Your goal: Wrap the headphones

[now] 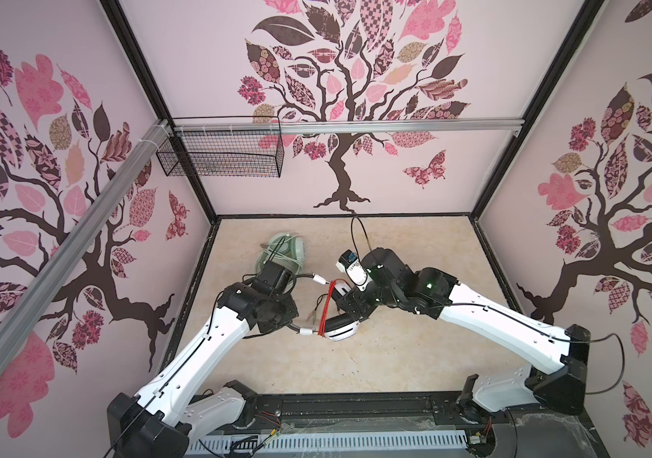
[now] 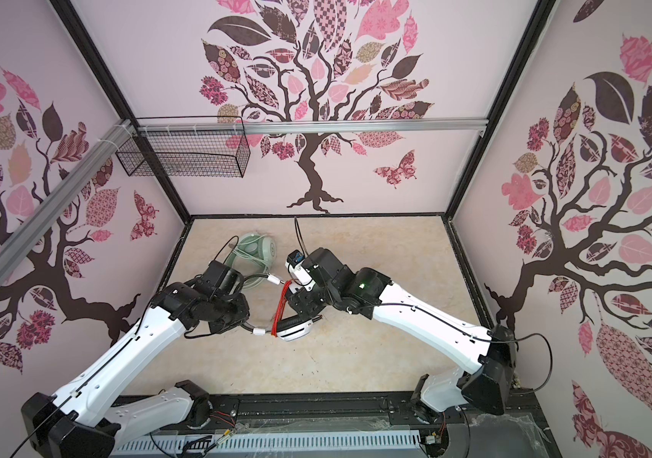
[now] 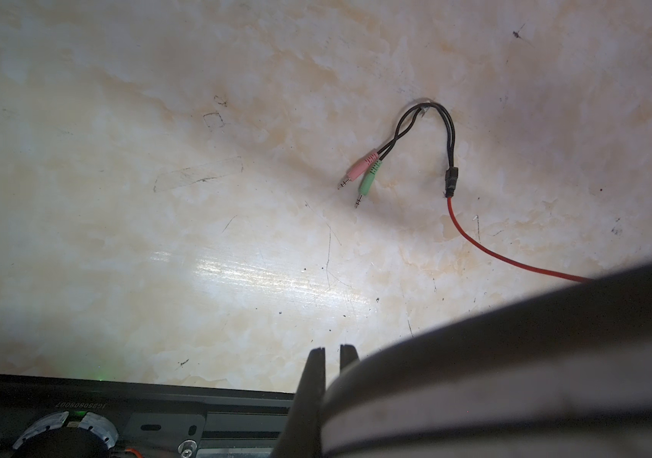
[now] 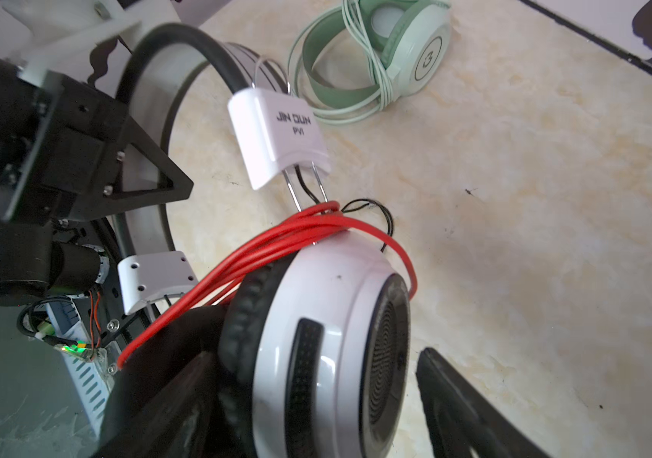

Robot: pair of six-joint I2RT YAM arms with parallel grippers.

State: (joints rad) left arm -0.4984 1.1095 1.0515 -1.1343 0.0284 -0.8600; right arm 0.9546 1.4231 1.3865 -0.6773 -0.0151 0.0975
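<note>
Right now my left gripper (image 3: 332, 351) sits pinched shut beside the headband (image 3: 514, 376) of the white-and-black headphones (image 1: 339, 331), mid-table; I cannot tell whether it clamps it. My right gripper (image 4: 312, 341) stands wide around their ear cup (image 4: 332, 301), one finger clear of the shell. The red cable (image 4: 276, 246) loops over that cup. The mint-green headphones (image 1: 282, 251) lie on the table (image 3: 157, 238) behind
</note>
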